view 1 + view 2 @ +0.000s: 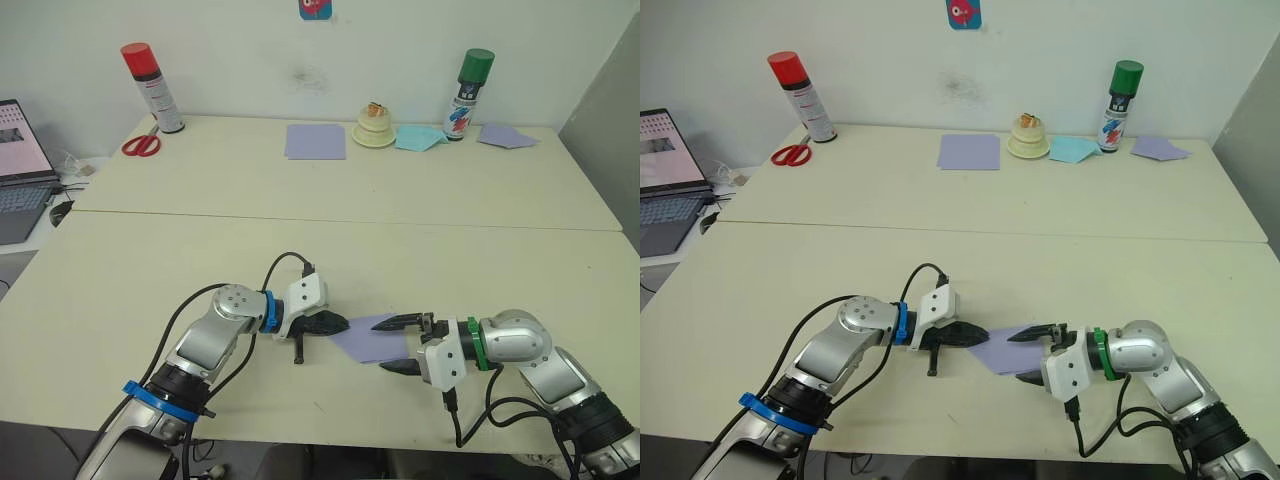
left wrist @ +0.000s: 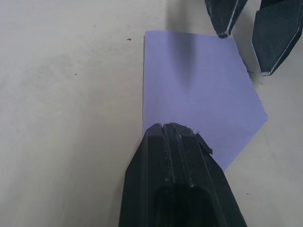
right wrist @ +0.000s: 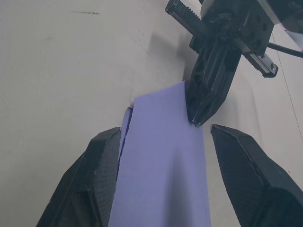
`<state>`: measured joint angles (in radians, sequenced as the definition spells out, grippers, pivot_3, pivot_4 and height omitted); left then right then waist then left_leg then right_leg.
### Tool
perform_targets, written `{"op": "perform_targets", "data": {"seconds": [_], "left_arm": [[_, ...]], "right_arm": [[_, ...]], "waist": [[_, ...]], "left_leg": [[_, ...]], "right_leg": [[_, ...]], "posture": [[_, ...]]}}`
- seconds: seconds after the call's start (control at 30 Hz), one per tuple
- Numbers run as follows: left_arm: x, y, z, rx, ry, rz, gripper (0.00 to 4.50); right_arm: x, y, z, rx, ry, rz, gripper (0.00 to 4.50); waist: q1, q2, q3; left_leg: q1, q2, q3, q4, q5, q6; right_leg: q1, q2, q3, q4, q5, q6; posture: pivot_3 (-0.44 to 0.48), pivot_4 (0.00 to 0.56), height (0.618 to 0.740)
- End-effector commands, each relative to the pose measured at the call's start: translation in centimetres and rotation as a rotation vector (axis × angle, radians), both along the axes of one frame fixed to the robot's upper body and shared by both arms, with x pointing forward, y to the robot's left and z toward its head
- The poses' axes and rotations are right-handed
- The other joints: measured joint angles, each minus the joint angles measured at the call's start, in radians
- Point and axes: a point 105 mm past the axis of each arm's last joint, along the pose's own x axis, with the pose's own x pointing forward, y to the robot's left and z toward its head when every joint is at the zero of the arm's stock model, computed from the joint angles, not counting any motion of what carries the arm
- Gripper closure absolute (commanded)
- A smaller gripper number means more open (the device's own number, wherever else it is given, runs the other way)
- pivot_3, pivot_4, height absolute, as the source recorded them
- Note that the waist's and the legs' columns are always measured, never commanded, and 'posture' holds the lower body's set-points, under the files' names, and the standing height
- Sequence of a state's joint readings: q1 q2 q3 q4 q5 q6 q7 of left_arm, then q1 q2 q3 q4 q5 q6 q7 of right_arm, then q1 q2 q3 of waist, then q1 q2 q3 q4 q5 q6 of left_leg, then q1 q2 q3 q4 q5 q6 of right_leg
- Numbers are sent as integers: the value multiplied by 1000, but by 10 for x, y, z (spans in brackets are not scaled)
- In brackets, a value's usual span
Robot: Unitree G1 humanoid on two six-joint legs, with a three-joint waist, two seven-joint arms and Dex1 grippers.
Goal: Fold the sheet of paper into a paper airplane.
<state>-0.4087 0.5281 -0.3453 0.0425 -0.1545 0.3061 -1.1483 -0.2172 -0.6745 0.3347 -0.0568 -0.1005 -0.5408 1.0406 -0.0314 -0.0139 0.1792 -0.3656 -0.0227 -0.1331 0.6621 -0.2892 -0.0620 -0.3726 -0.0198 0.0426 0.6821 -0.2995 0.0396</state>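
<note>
Pinching sheet of paper [image 1: 372, 338] edge: left end effector [image 1: 338, 323] closed | right end effector [image 1: 404, 344] open astride it

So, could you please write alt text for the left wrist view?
The left gripper, black fingers shut, presses one end of a folded lavender sheet of paper on a cream table. The right gripper is open at the far end.

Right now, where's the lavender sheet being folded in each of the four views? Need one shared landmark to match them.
Left eye view: sheet of paper low centre, between both grippers.
Right eye view: low centre, on the table.
Left wrist view: upper middle, beyond the shut left gripper.
Right wrist view: centre, between the open right gripper fingers.
Shared landmark: the left gripper's tip at the sheet's edge.
</note>
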Motion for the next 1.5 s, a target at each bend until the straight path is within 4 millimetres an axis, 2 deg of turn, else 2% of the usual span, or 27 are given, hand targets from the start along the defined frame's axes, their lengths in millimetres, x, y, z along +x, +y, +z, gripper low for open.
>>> {"op": "perform_targets", "data": {"seconds": [0.03, 0.27, 0.57, 0.73, 1.1, 1.5], "left_arm": [[-6, 5, -12, 44, 44, -2, 4500], [-8, 6, -13, 49, 47, -8, 4500], [-9, 8, -13, 54, 50, -17, 4500], [-9, 9, -13, 56, 51, -19, 4500], [-7, 7, -13, 51, 49, -13, 4500], [-8, 6, -13, 50, 51, -21, 4500]], "right_arm": [[1, 4, 4, 24, -40, 0, 1382], [6, 2, 2, 18, -61, -34, 1382], [3, -3, -3, -11, -122, 12, 1382], [10, -7, -3, -5, -132, -37, 1382], [-7, -2, -1, 35, -118, 16, 1382], [3, -8, -2, 36, -124, -64, 1382]], "waist": [[0, 0, 0], [0, 0, 0], [0, 0, 0], [0, 0, 0], [0, 0, 0], [0, 0, 0]], "left_leg": [[0, 0, 0, 0, 0, 0], [0, 0, 0, 0, 0, 0], [0, 0, 1, 0, 0, 0], [0, 0, 0, 0, 0, 0], [1, 0, 0, 0, 0, 0], [1, 0, 0, 0, 0, 0]], "right_leg": [[0, 0, 0, 0, 0, 0], [0, 0, 0, 0, 0, 0], [0, 0, 0, 0, 0, 0], [0, 0, 0, 0, 0, 0], [1, 0, 1, 0, 0, 0], [1, 0, 1, 0, 0, 0]], "posture": [[0, 150, 740], [0, 150, 740], [0, 150, 740], [0, 150, 740], [0, 150, 740], [0, 150, 740]]}}
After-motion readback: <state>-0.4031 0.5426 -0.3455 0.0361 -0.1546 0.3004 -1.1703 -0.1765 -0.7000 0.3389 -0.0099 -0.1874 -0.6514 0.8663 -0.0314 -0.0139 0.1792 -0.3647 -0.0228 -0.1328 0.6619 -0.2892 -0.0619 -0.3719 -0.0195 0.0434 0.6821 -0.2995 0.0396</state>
